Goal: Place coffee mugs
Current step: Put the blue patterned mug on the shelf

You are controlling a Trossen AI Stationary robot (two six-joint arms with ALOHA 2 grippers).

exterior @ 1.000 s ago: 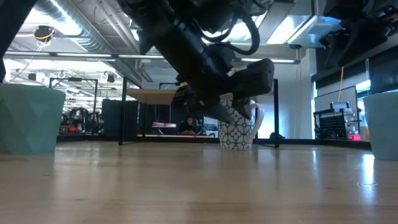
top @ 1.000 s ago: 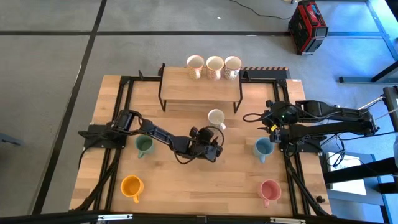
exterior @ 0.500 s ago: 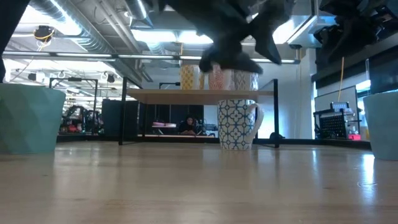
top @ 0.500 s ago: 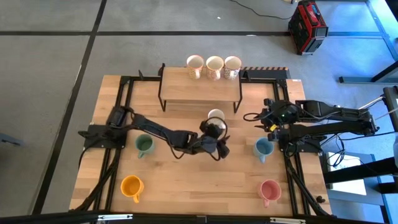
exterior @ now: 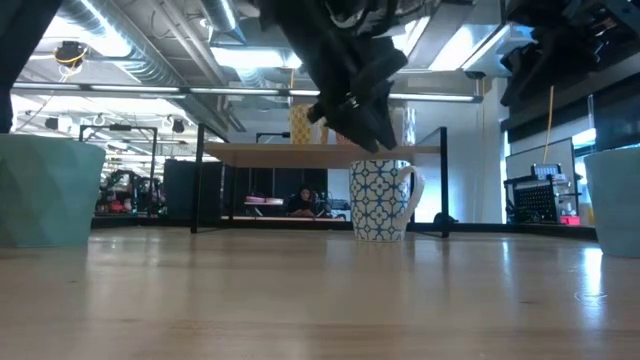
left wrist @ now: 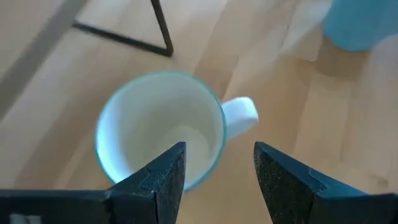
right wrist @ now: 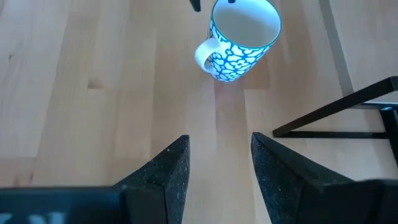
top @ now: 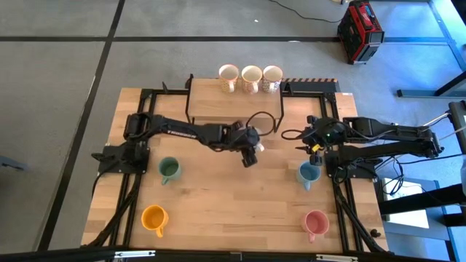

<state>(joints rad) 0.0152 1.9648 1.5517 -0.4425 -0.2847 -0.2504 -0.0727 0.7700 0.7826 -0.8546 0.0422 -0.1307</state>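
High view: your left gripper [top: 250, 154] hangs spread over the white ceramic mug with blue pattern [top: 254, 135], on the table beside the black-framed wooden shelf's leg [top: 277, 121]; clip that leg and the mug could tip.

Left wrist view: one finger [left wrist: 163, 176] overhangs the rim [left wrist: 160, 134]; the handle [left wrist: 239, 114] may snag.

Right wrist view: your right gripper [right wrist: 216, 168] waits spread, with bare table [right wrist: 93, 74] between it and the mug.

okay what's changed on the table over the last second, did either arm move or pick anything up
The left gripper swung from the table's middle toward the shelf and now hangs open above the patterned white mug, holding nothing. That mug stands where it was, below the shelf's front edge. The right gripper stayed open at its side, and the other mugs did not move.
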